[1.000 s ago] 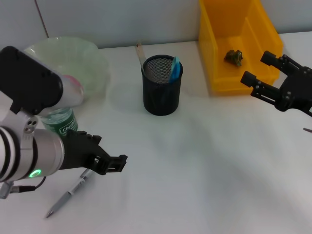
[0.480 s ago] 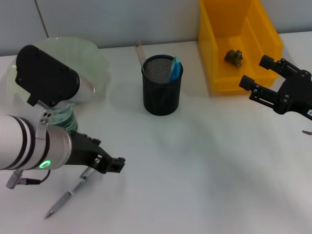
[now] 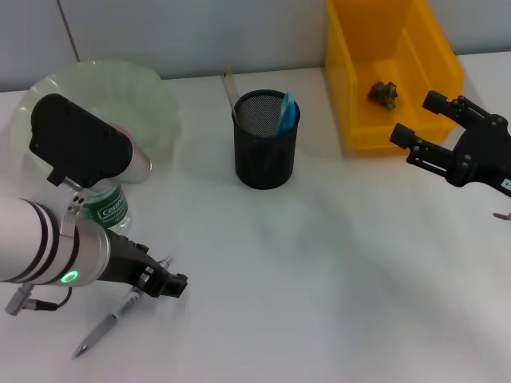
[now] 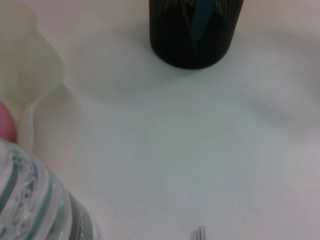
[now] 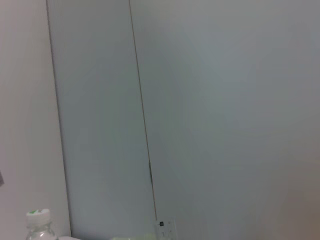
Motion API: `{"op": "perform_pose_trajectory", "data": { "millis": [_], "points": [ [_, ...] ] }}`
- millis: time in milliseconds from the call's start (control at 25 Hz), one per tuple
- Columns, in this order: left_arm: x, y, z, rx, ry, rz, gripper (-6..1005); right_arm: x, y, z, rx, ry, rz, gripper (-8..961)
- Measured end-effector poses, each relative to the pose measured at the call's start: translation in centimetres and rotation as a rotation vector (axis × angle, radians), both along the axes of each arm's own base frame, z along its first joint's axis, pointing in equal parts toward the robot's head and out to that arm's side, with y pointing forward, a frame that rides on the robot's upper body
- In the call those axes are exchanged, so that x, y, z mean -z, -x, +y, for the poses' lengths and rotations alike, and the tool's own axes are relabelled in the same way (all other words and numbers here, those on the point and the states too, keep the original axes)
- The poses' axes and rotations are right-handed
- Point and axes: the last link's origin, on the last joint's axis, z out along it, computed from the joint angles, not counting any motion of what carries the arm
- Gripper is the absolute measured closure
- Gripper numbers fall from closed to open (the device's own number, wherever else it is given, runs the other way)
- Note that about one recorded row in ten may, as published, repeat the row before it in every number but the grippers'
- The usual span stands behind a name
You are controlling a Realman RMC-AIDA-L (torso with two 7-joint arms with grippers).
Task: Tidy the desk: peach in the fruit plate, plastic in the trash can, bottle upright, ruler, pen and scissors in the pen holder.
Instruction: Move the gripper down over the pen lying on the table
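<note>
A silver pen [image 3: 108,323] lies on the white table at the front left, its end also visible in the left wrist view [image 4: 200,232]. My left gripper [image 3: 166,282] is low over the pen's upper end, open. The bottle [image 3: 105,207] stands upright behind my left arm, its label close in the left wrist view [image 4: 35,205]. A pink peach [image 3: 121,130] lies in the pale green plate [image 3: 152,92]. The black mesh pen holder [image 3: 266,148] holds a ruler [image 3: 230,86] and blue-handled scissors [image 3: 286,112]. Crumpled plastic [image 3: 383,93] sits in the yellow bin [image 3: 351,80]. My right gripper [image 3: 421,117] hovers open by the bin.
The bin stands at the back right against the wall, and the plate is at the back left. A small dark object [image 3: 503,215] shows at the right edge of the table. The bottle cap [image 5: 38,216] appears low in the right wrist view.
My left arm has dropped and drawn back to the left, bringing its gripper down low over the pen. My right gripper shifted slightly left and then held still.
</note>
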Motion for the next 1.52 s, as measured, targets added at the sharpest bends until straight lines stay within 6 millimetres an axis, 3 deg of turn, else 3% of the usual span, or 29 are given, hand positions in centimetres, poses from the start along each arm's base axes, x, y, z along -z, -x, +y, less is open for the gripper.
{"op": "perform_pose_trajectory", "data": {
  "millis": [880,1200,1360,1520],
  "points": [
    [0.9,0.5,1.4,-0.029,0.061,0.113,263,0.4,0.1,0.0,-0.009,0.019,-0.013,121],
    [0.9,0.2,1.3,-0.022,0.071,0.118,264,1.4,0.4,-2.1,-0.126,0.227,-0.165,121],
    [0.9,0.2,1.4,-0.020,0.074,0.120,265,0.7,0.1,-3.1,-0.139,0.369,-0.205,121],
    [1.0,0.1,1.5,-0.019,0.076,0.123,265,-0.3,0.1,-3.8,-0.167,0.385,-0.185,121]
  ]
}}
